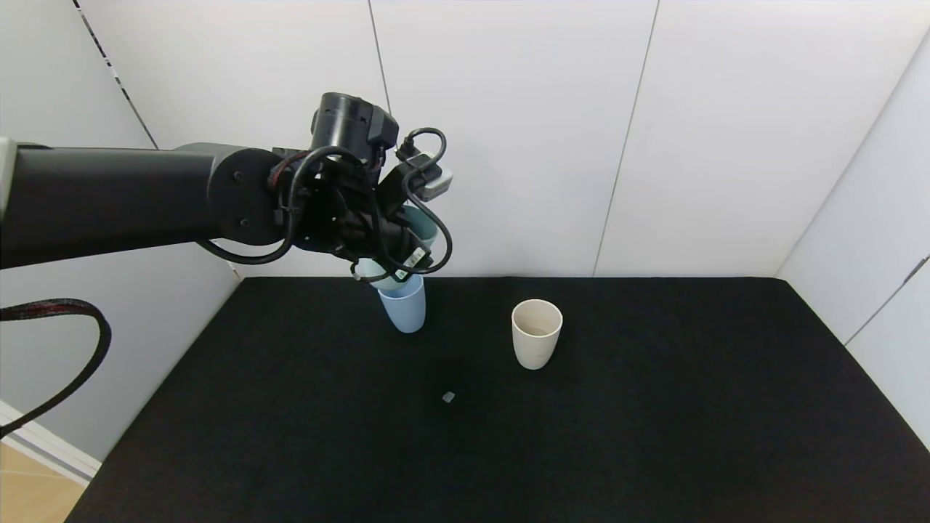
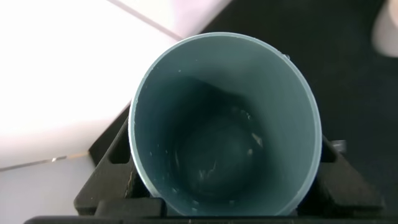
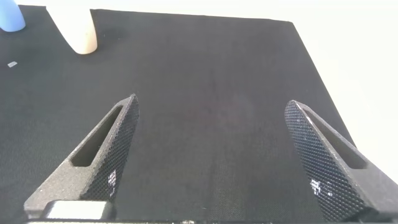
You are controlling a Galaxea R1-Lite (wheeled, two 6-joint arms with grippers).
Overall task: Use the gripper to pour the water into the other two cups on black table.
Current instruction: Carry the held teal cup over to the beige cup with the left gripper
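Observation:
My left gripper (image 1: 378, 243) is shut on a teal-green tumbler (image 1: 425, 224), held tilted in the air just above the light blue cup (image 1: 405, 309) near the back of the black table (image 1: 654, 436). The left wrist view looks straight into the tumbler (image 2: 224, 124); its inside is wet with droplets. The cream-beige cup (image 1: 536, 334) stands upright to the right of the blue one, apart from it. My right gripper (image 3: 211, 155) is open and empty, well above the table, out of the head view. The right wrist view shows the cream cup (image 3: 74, 28) and the blue cup (image 3: 11, 15) far off.
A small grey scrap (image 1: 448, 396) lies on the table in front of the two cups. White wall panels (image 1: 508, 131) stand close behind the table and along its right side. A black cable (image 1: 65, 349) loops at the left edge.

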